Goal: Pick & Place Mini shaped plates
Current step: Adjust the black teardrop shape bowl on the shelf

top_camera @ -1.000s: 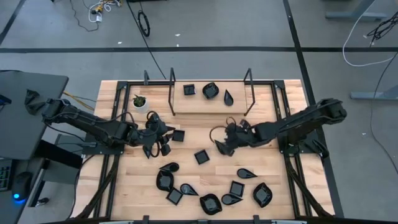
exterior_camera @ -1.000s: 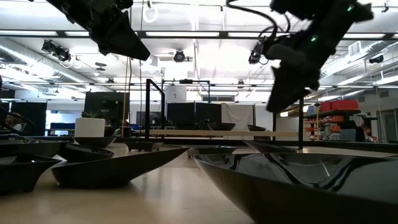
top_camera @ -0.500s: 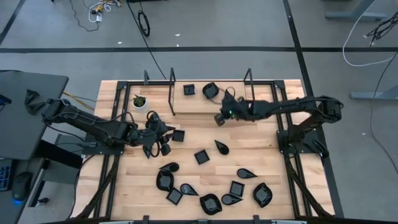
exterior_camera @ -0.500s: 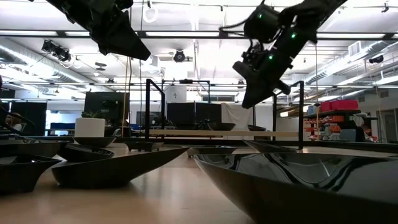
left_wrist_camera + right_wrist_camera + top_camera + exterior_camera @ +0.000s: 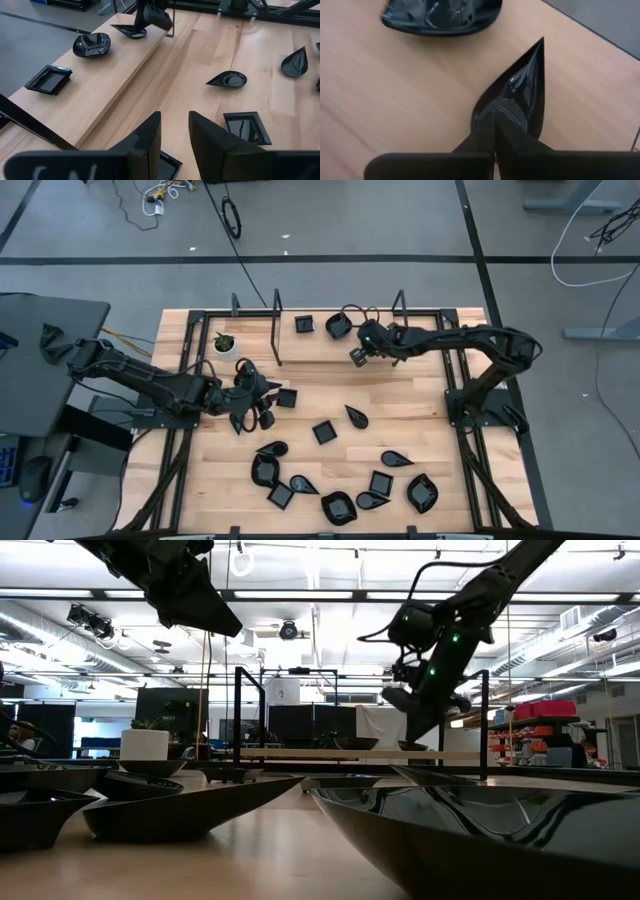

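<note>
High view first: I take the raised pale wooden shelf (image 5: pixel 335 345) at the table's far edge as my landmark. On it sit a glossy black square dish (image 5: pixel 304 324), a glossy black rounded dish (image 5: pixel 338 325) and a glossy black teardrop dish (image 5: pixel 517 100). Black metal uprights (image 5: pixel 277 327) stand at the shelf's 2 ends, and a small white pot with a green plant (image 5: pixel 224 343) sits just off its left end. In front of the shelf, on the light wooden table (image 5: pixel 420 435), the other black dishes lie scattered, most in a cluster near the table's front edge (image 5: pixel 340 490).

The right gripper (image 5: pixel 358 356) hangs over the shelf's right part with its fingers (image 5: pixel 492 127) pressed together, empty, directly above the teardrop dish. Half a second ago it was a little nearer the shelf's front edge; a second ago it was low over the open table in front of the shelf.

The left gripper (image 5: pixel 247 402) waits in front of the shelf's left end, fingers (image 5: pixel 150 137) a little apart and holding nothing, unmoved.

The teardrop dish is shallow and mirror-glossy, tapering to a sharp tip.
</note>
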`<action>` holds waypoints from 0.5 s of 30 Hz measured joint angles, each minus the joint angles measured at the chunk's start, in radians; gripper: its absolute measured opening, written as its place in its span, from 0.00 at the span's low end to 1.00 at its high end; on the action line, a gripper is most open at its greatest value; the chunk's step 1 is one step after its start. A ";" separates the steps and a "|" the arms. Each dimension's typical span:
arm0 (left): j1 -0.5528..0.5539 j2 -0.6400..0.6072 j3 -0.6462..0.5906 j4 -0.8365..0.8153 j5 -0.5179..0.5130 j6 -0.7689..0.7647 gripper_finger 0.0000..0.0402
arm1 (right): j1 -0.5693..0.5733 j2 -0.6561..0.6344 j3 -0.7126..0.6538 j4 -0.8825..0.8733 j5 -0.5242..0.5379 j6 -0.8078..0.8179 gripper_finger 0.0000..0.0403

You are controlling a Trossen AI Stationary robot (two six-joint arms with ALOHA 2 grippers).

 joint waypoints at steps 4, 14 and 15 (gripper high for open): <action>0.000 0.000 0.000 0.000 -0.013 -0.001 0.26 | -0.018 0.040 0.000 0.012 0.000 -0.007 0.01; 0.000 0.000 0.000 0.000 -0.015 -0.001 0.26 | -0.070 0.068 0.001 0.063 0.060 0.020 0.01; 0.000 0.000 0.000 0.000 -0.015 -0.001 0.26 | -0.077 0.068 0.001 0.063 0.060 0.021 0.01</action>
